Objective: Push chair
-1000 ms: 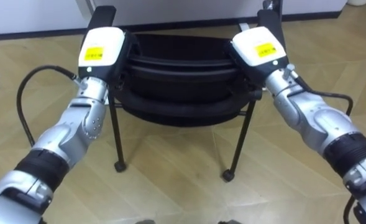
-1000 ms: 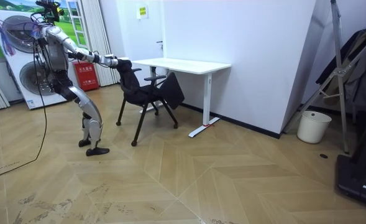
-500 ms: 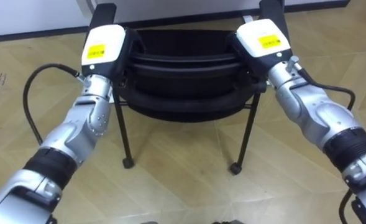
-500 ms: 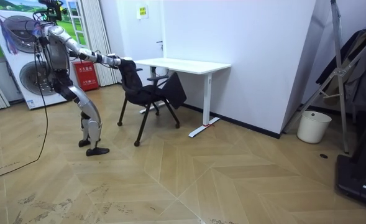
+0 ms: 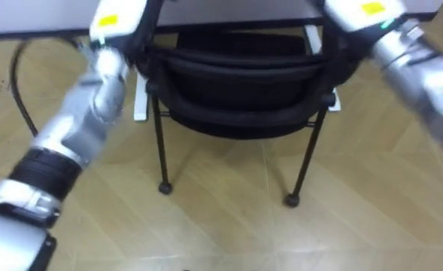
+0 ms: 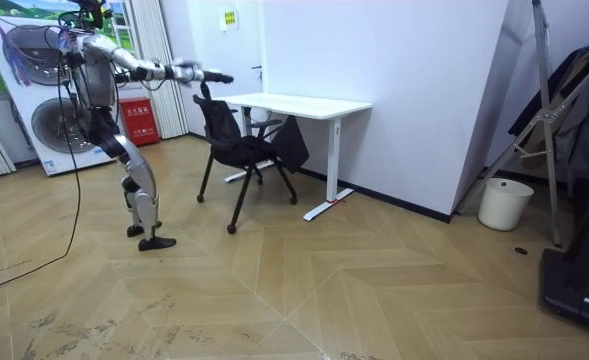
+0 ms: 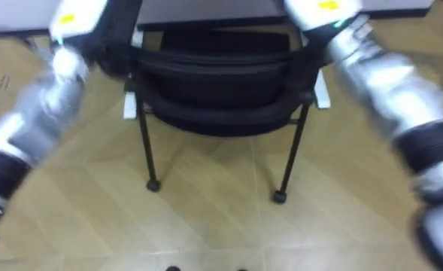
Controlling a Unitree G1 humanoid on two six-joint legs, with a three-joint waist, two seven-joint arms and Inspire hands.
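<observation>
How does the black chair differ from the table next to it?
The chair is black, the table white. The chair stands on thin dark legs, the table on a white column with a flat foot. Both stand on the wooden floor.

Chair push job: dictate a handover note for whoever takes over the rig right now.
Hands: left robot hand and right robot hand are raised above the backrest of the black metal-legged chair, apart from it in the room view; both are open.
Chair: upright, seat toward the white desk.
Done: chair stands at the desk.
Left: check it is tucked in enough; if not, set both hands on the backrest and push.
</observation>
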